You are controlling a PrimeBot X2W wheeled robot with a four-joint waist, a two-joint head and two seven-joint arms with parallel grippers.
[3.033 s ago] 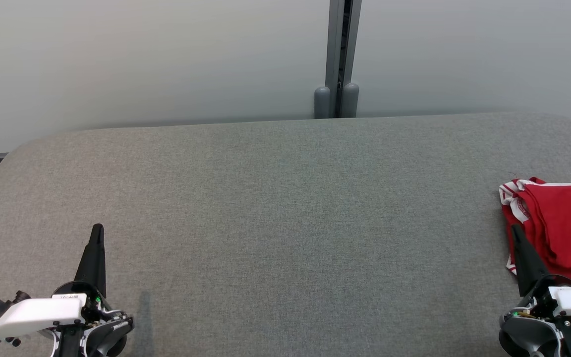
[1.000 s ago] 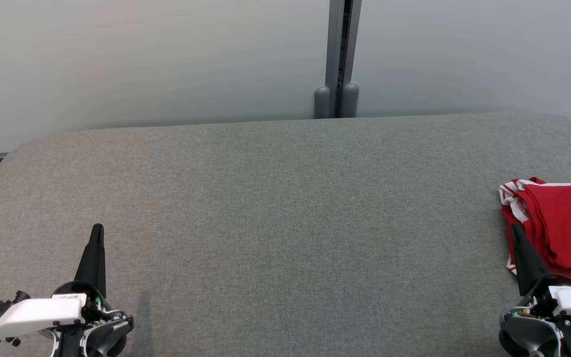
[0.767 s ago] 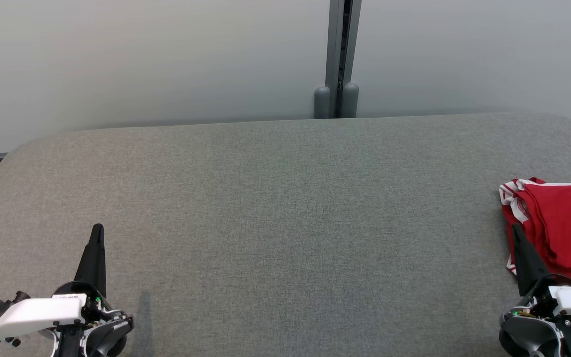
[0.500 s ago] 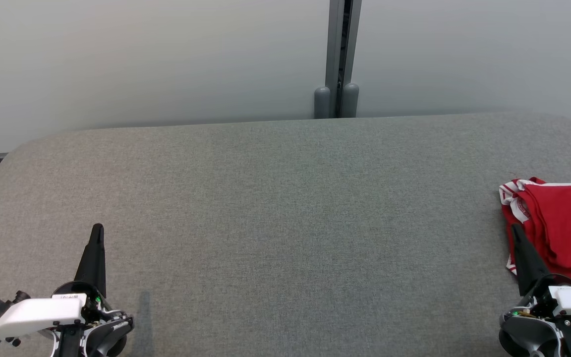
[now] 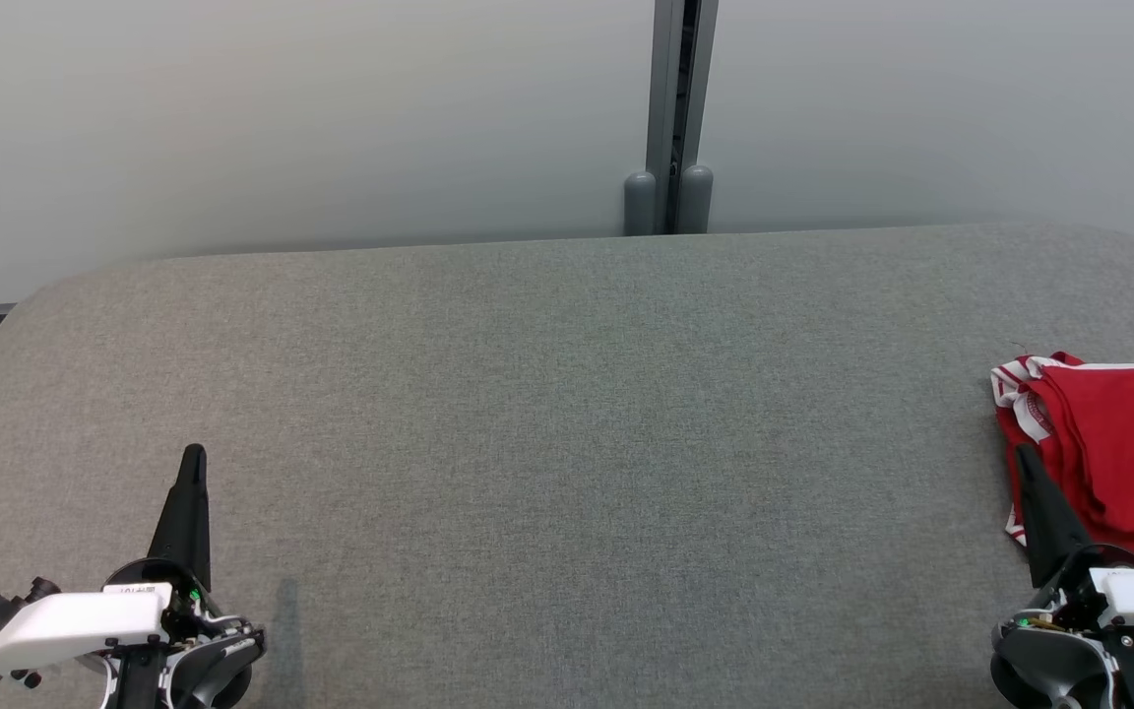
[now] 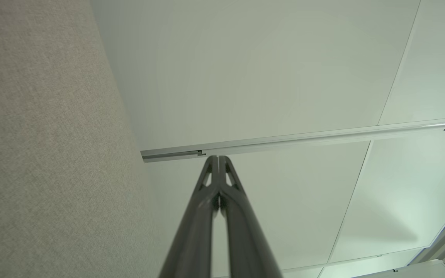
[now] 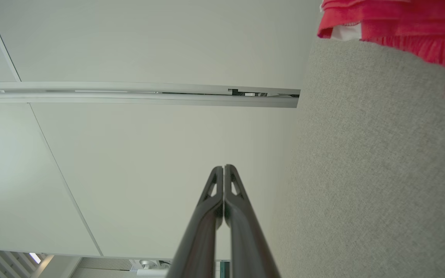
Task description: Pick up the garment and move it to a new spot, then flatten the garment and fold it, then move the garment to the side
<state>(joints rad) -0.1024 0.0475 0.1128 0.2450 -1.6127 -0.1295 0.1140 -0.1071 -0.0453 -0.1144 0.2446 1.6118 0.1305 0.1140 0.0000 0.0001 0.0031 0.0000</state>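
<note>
A folded red garment (image 5: 1123, 453) with white striped trim lies at the right edge of the grey fabric table (image 5: 567, 423); its edge also shows in the right wrist view as a red garment (image 7: 400, 27). My right gripper (image 5: 1023, 455) is shut and empty at the lower right, its tip in front of the garment's left side. My left gripper (image 5: 194, 453) is shut and empty at the lower left, far from the garment. Both wrist views show the fingers pressed together, the left gripper (image 6: 218, 157) and the right gripper (image 7: 223, 166) pointing toward the pale wall.
A pale wall (image 5: 282, 118) stands behind the table, with a grey vertical post (image 5: 670, 108) at its middle. The table's far corners are rounded.
</note>
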